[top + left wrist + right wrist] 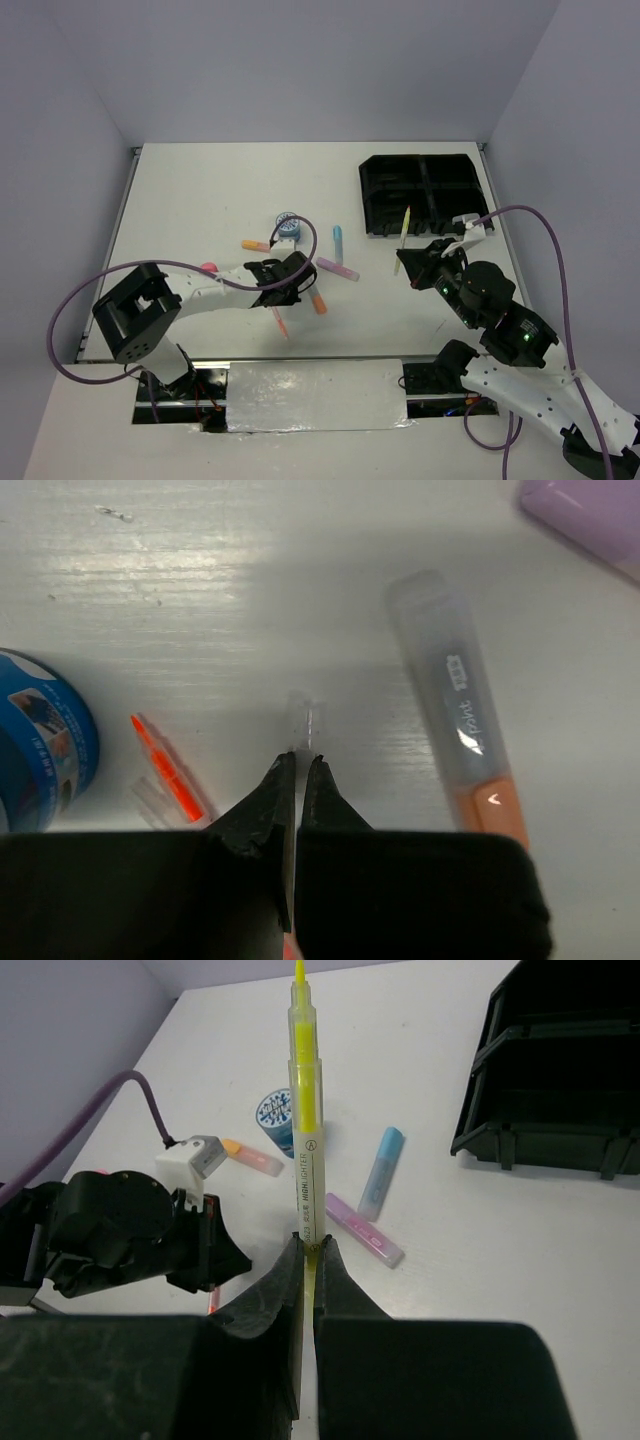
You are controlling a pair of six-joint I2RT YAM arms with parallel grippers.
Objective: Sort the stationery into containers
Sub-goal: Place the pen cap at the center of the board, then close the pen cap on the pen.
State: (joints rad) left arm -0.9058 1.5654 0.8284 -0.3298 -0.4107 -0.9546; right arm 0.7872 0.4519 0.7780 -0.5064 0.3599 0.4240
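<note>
Slowly, right gripper (307,1245) squeezing the yellow highlighter (305,1140) should reach over the black tray (380,212); left gripper (300,760) pinches a thin pen (303,720).

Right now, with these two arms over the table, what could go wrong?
The right gripper pinches the yellow highlighter partway along, so it might pivot or slip before reaching the black tray. The left gripper, shut on a thin pen low over the table, could nudge the orange marker or blue tub beside it.

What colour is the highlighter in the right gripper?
Yellow. The highlighter in the right gripper shows it best in the right wrist view.
</note>
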